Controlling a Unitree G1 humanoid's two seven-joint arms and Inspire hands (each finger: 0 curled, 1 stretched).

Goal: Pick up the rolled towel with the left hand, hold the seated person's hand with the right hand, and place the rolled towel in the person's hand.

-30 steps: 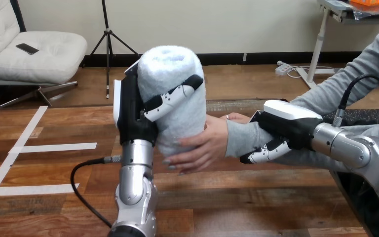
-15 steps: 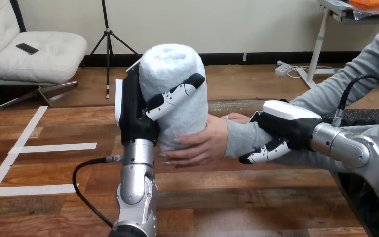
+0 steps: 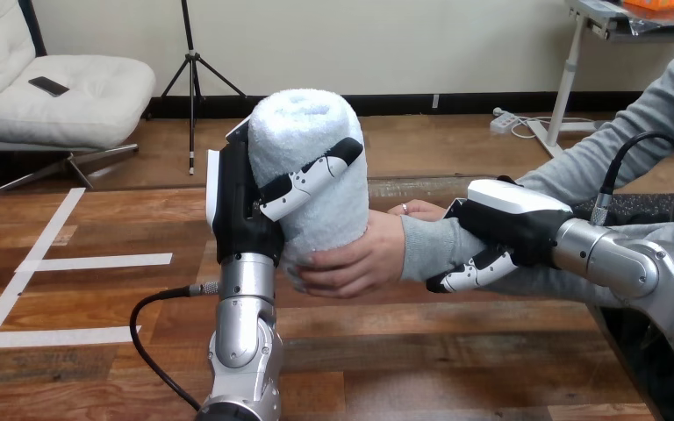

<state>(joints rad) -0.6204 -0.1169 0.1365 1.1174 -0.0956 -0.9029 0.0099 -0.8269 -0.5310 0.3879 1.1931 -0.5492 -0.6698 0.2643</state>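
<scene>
Fingers of our left hand (image 3: 241,210) curl round the upright rolled towel (image 3: 303,123), whose lower end sits in the person's hand (image 3: 360,259); our right hand (image 3: 513,219) clasps their wrist (image 3: 421,246). We should release slowly, once they grip.

Items counted:

- Surface (image 3: 456,351): one.
- Rolled towel (image 3: 311,149): one.
- Robot hands: two, the left robot hand (image 3: 241,210) and the right robot hand (image 3: 513,215).
- Person's hands: two, one person's hand (image 3: 355,259) and a second hand (image 3: 419,209), partly seen behind it.
</scene>
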